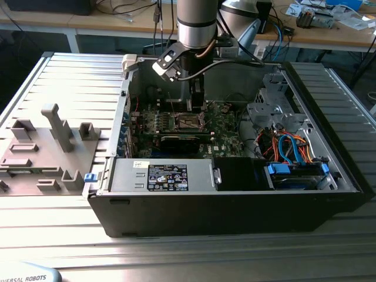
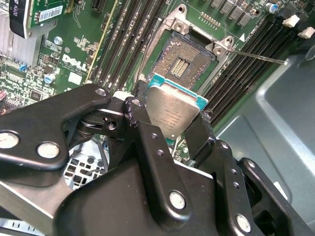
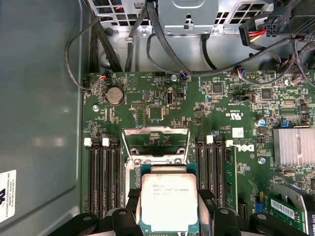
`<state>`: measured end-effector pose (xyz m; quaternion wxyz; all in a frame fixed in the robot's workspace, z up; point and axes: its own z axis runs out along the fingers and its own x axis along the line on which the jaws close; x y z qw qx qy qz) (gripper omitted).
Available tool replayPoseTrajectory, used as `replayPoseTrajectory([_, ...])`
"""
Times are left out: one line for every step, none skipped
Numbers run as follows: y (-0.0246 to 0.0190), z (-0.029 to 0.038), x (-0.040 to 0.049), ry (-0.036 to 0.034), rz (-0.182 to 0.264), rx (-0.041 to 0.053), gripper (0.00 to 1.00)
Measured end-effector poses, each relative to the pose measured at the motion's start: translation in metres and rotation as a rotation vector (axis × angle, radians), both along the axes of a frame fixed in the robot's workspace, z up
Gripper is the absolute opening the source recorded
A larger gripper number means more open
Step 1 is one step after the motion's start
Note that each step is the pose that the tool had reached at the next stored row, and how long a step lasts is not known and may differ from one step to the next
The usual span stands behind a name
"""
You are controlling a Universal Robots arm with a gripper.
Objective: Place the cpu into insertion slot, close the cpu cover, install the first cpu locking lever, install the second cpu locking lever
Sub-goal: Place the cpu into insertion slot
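The cpu (image 2: 173, 109) sits in the tool (image 2: 170, 123), near the insertion slot (image 2: 183, 63).

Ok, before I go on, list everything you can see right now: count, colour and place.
computer case: one, black, open, on the ribbed grey table.
circuit board: one, green, inside the case.
insertion slot: one, dark with silvery rim, bare, on the board.
cpu cover: one, silvery, raised open at the slot's edge.
memory slots: two banks, black, flanking the slot.
cpu: one, silver-grey, held over the board, not seated.
pincer: one, black, shut on the cpu.
arm: one, silver-grey, above the case.
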<state>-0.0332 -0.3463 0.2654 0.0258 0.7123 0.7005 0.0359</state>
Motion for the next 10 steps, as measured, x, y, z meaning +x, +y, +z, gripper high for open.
replayPoseTrajectory([0.0,-0.0006,0.0,0.0,0.0,0.0,0.54])
replayPoseTrajectory([0.0,-0.0012,0.0,0.0,0.0,0.0,0.54])
replayPoseTrajectory([0.0,-0.0014,0.0,0.0,0.0,-0.0001,0.54])
replayPoseTrajectory([0.0,-0.0015,0.0,0.0,0.0,0.0,0.54])
replayPoseTrajectory([0.0,-0.0018,0.0,0.0,0.0,-0.0001,0.54])
replayPoseTrajectory([0.0,-0.0019,0.0,0.0,0.0,0.0,0.54])
replayPoseTrajectory([0.0,-0.002,0.0,0.0,0.0,-0.0001,0.54])
replayPoseTrajectory([0.0,-0.0022,0.0,0.0,0.0,0.0,0.54])
replayPoseTrajectory([0.0,-0.0023,0.0,0.0,0.0,-0.0001,0.54])
replayPoseTrajectory([0.0,-0.0025,0.0,0.0,0.0,0.0,0.54])
